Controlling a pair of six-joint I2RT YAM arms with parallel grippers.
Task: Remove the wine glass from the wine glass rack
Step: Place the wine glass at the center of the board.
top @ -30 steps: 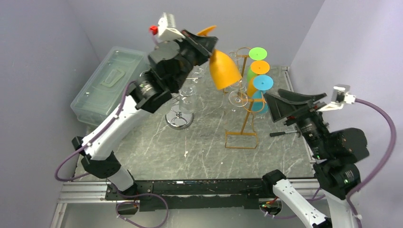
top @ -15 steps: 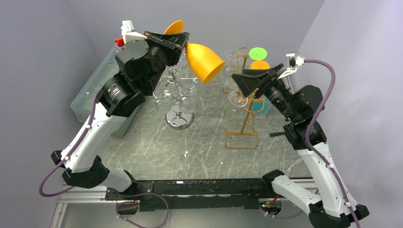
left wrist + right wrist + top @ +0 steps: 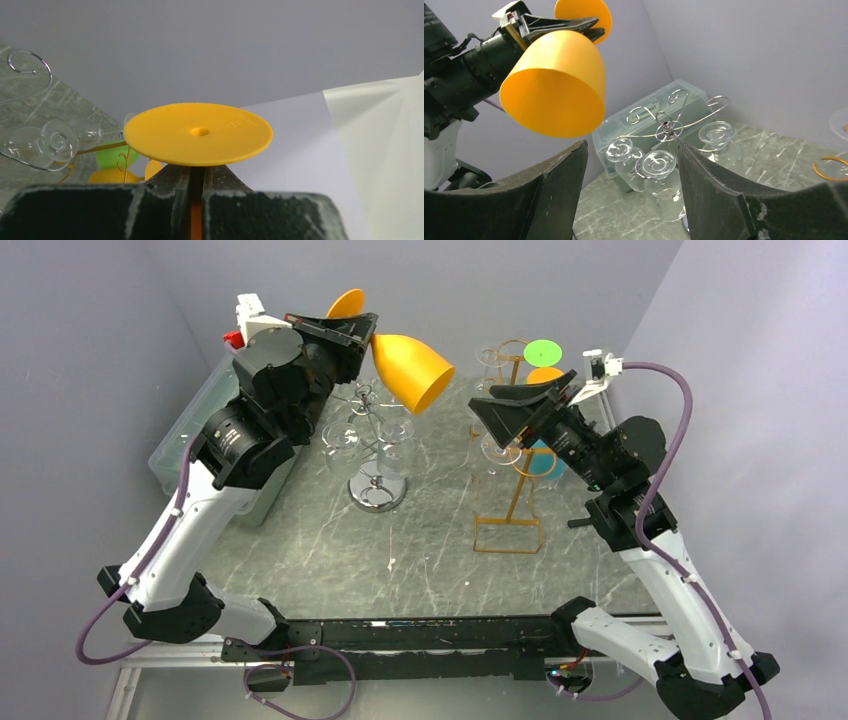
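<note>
Orange glass [image 3: 410,368] aloft — apart from gold rack [image 3: 518,490].

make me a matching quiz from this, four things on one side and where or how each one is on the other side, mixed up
Things
1. orange glass
2. clear glasses
3. plastic box
4. right jaws

Place or state
a. hanging upside down on the silver stand
b. open, with nothing held between them
c. clamped by the stem in the left jaws, up in the air
d. sitting at the far left of the scene

Pairs: 1-c, 2-a, 3-d, 4-b
</note>
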